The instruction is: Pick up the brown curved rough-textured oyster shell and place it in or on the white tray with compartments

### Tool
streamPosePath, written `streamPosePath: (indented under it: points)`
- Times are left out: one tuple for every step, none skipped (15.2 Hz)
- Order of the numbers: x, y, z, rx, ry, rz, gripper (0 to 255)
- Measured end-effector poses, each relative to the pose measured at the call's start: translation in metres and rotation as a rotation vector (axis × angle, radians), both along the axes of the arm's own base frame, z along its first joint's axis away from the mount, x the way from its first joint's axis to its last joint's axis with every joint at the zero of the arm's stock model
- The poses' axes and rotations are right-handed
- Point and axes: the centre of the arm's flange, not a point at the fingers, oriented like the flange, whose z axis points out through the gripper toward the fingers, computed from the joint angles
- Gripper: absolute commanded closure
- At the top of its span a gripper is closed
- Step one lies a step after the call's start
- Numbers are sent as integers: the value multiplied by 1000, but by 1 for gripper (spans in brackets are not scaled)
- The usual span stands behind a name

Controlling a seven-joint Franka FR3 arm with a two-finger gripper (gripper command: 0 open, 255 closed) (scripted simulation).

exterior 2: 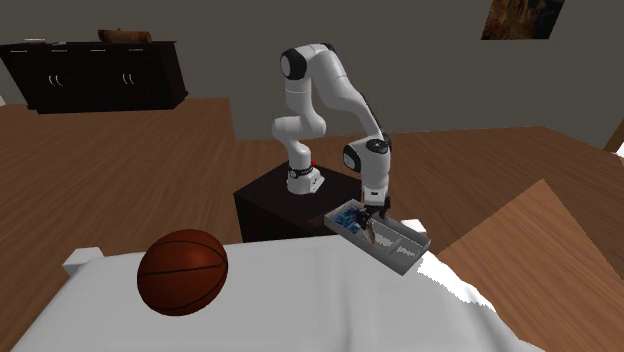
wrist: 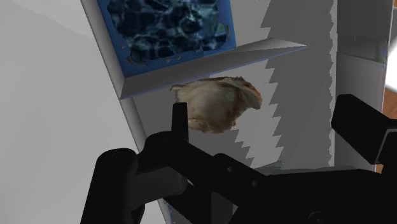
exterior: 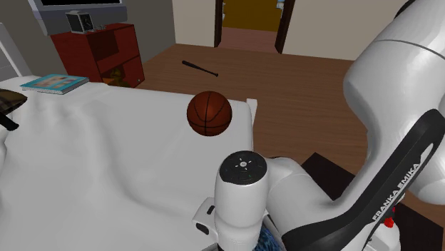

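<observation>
Gripper (wrist: pixel 263 114) reads as spread, nothing pinched: one finger's tip sits just beside the oyster shell (wrist: pixel 216 105), the other stands well apart from it. The shell, pale tan and lumpy, lies in a compartment of the white tray (wrist: pixel 222 63), close to a divider, and across that divider I see a blue mottled pad (wrist: pixel 168 28). From the second exterior view I note the tray at the white bed's (exterior 2: pixel 300 300) edge near the dark stand (exterior 2: pixel 265 200), with the basketball (exterior 2: pixel 182 272) well apart.
</observation>
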Motion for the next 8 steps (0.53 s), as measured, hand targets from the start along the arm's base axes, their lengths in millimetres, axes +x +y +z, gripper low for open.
streamPosePath:
  points:
    - [2, 0, 12, 0, 0, 0, 0]
    - [2, 1, 23, 0, 0, 0, 0]
    - [2, -1, 28, 0, 0, 0, 0]
    - [3, -1, 31, 0, 0, 0, 0]
    - [3, -1, 32, -1, 0, 0, 0]
    - [3, -1, 33, -1, 1, 0, 0]
    - [3, -1, 34, -1, 1, 0, 0]
    - [3, -1, 34, -1, 1, 0, 0]
